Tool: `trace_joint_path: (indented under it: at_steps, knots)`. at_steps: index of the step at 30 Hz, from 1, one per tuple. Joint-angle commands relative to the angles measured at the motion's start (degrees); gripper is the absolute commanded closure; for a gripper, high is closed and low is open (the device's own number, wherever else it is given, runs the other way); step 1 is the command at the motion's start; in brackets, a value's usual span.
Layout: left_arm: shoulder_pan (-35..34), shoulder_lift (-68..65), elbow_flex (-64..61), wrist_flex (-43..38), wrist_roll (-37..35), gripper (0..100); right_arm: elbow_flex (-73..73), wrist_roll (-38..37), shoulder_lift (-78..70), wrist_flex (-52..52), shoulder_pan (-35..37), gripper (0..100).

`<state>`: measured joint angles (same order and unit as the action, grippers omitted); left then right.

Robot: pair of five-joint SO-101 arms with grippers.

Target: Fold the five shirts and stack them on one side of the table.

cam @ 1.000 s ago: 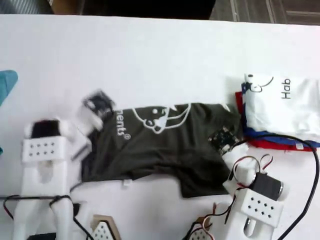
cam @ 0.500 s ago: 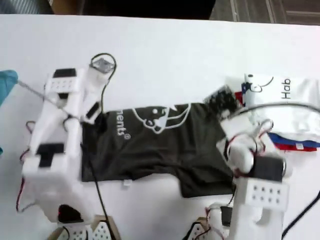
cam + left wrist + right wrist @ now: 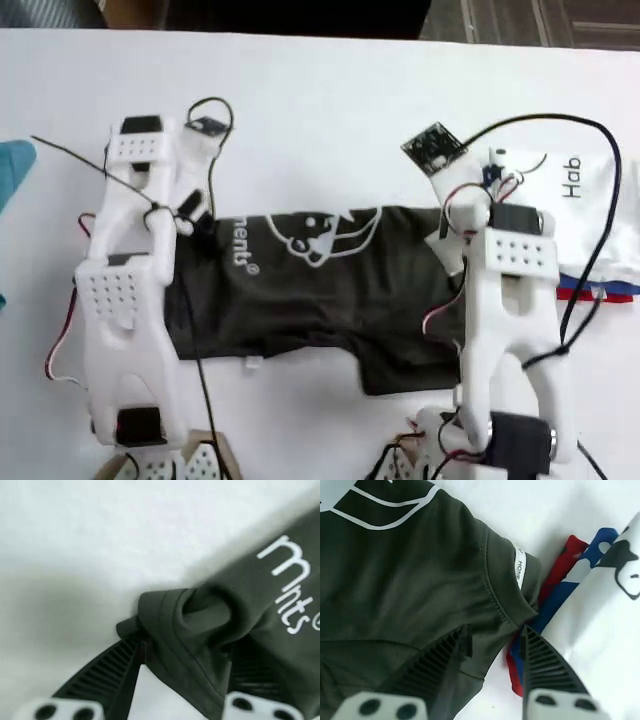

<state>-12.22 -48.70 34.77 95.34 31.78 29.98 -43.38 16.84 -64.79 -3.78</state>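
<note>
1. Our left claw (image 3: 187, 645) pinches a bunched fold of the dark shirt (image 3: 260, 605). The cloth drapes over one finger and hides its tip.
2. Our right claw (image 3: 495, 637) stands narrowly parted astride the shirt's labelled hem. We cannot tell whether it touches the cloth.
3. The dark shirt lies spread mid-counter (image 3: 330, 110), and the arms cover both its ends.
4. Beside that hem, a white shirt (image 3: 590, 200) tops red and blue ones (image 3: 555, 600), partly cut off.
5. A teal cloth (image 3: 12, 170) is cut off at the opposite edge.
</note>
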Motion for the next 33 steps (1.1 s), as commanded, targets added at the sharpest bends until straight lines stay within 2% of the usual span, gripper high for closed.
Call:
trace_joint_path:
  at_steps: [1, 9, 23, 25, 27, 33]
  knots:
    - [-1.49, 0.70, 6.55, 4.13, 2.02, 73, -4.13, 0.18, -3.65, 1.01, 0.40, 83.5]
    - [-3.25, 3.34, 11.82, 6.15, 1.93, 81, -4.48, 0.53, -13.05, 3.47, 0.40, 83.6]
    - [-2.11, -8.18, 12.35, 1.14, 2.11, 82, -4.48, 0.53, -14.55, 3.47, 0.40, 83.6]
    - [-2.73, -8.09, 12.62, 1.14, 2.29, 87, -4.48, 0.53, -14.55, 3.47, 0.40, 83.6]
    - [-3.78, -8.62, 14.81, 0.97, 2.02, 97, -4.57, 0.53, -14.55, 3.47, 0.40, 83.6]
    - [-7.47, -8.70, 18.59, 1.14, 2.37, 97, -4.57, 0.53, -14.55, 4.18, 0.84, 83.6]
